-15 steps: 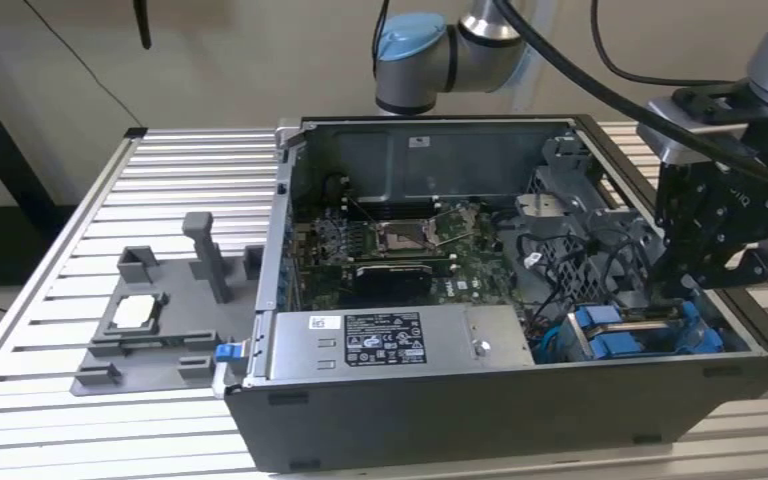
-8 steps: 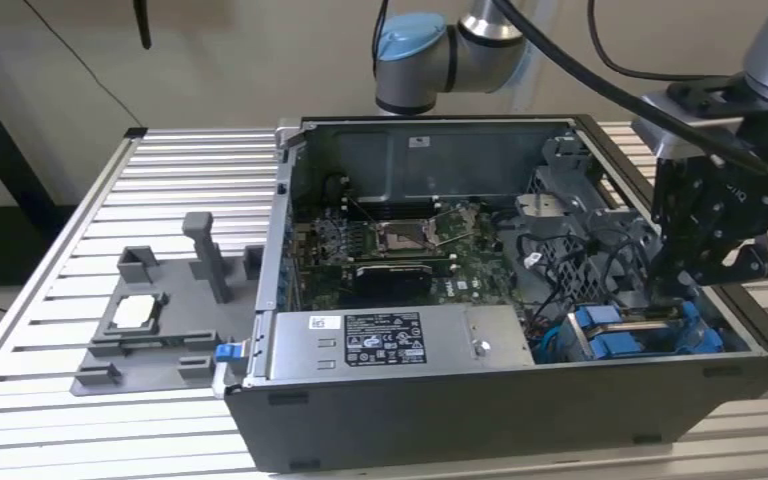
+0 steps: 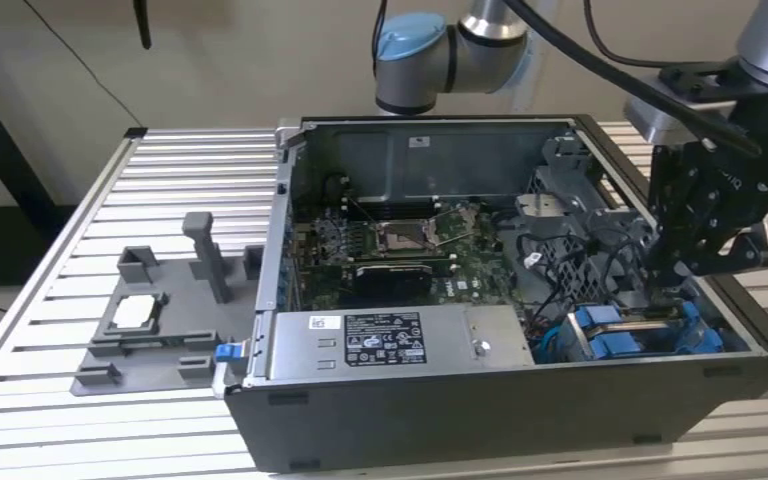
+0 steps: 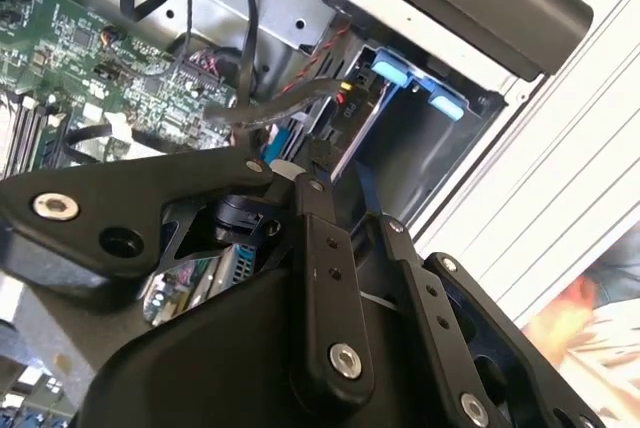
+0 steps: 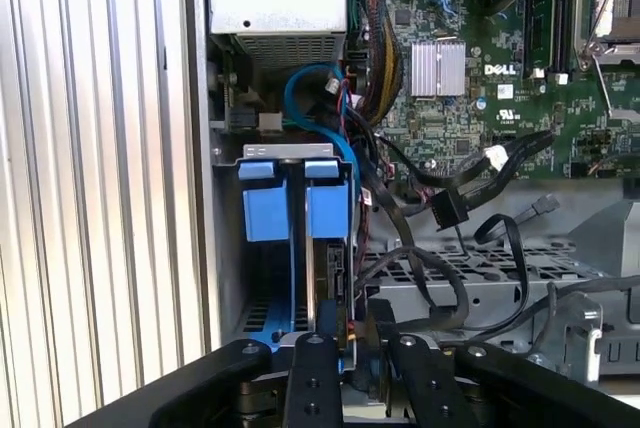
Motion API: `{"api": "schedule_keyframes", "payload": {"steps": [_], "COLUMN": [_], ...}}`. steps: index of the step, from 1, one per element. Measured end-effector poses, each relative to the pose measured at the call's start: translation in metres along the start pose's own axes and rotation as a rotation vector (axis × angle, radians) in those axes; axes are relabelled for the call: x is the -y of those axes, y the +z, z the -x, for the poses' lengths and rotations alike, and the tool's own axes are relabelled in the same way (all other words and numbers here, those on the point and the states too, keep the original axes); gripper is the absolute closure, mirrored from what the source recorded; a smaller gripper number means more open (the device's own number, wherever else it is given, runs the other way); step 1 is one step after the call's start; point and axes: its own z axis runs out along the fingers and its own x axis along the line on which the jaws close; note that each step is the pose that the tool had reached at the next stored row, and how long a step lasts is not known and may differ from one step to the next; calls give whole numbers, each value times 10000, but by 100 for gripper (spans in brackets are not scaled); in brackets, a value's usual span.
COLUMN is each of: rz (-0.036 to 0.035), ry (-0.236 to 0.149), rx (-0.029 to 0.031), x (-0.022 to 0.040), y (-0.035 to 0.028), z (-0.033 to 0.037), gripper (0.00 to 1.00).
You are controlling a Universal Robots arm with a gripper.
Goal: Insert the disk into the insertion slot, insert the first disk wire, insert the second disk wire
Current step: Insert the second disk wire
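Note:
The disk (image 5: pixel 328 283) stands on edge in the insertion slot (image 5: pixel 232 278), its blue carrier tabs (image 5: pixel 290 203) at the bay's mouth. In the exterior view the disk (image 3: pixel 644 322) sits in the case's near corner on the exterior view's right. My gripper (image 3: pixel 671 285) reaches down into the case just above it. In both wrist views my gripper (image 5: pixel 360 348) (image 4: pixel 345 198) is right at the disk's connector end, part open. A plug with red, yellow and black wires (image 4: pixel 345 98) meets the disk's edge. A blue wire (image 5: pixel 345 163) curves down alongside the disk.
The silver power supply box (image 3: pixel 384 340) lies along the case's near wall, with the green motherboard (image 3: pixel 398 245) behind it. Loose black cables (image 5: pixel 440 208) hang beside the bay. A grey fixture (image 3: pixel 144 320) rests on the slatted table (image 3: pixel 51 400) at the exterior view's left.

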Motion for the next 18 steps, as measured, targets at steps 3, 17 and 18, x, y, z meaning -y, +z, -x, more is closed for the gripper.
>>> {"api": "schedule_keyframes", "payload": {"steps": [3,17,18], "rz": [-69,-455,-475], "ry": [24,131,136], "rx": [8,250,259], "x": [-50,-236,-250], "y": [-7,-85,-85], "z": [16,94,102], "gripper": [73,73,73]}}
